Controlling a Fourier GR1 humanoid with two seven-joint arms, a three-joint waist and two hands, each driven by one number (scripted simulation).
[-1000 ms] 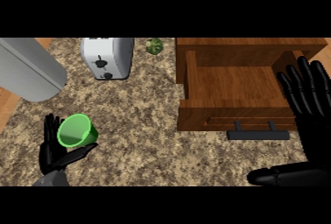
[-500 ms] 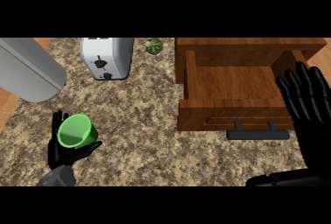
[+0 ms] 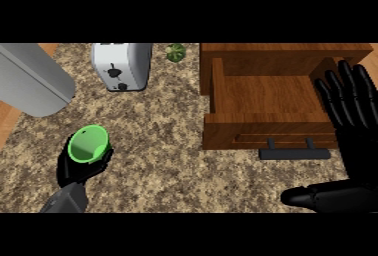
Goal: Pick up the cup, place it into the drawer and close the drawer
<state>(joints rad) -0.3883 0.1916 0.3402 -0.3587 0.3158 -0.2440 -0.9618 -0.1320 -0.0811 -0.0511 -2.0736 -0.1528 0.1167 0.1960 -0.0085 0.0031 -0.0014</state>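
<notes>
A green cup is held at the lower left, its mouth facing up, with my left hand curled round its underside. The wooden drawer stands pulled out at the right, its inside bare, with a dark handle on its front. My right hand hovers open, fingers straight, over the drawer's right side.
A white toaster stands at the top middle. A grey rounded appliance fills the upper left. A small green item lies between the toaster and the drawer cabinet. Speckled counter lies between the cup and the drawer.
My left hand has carried the cup slightly up. My right hand has shifted a little up and left over the drawer's right edge.
</notes>
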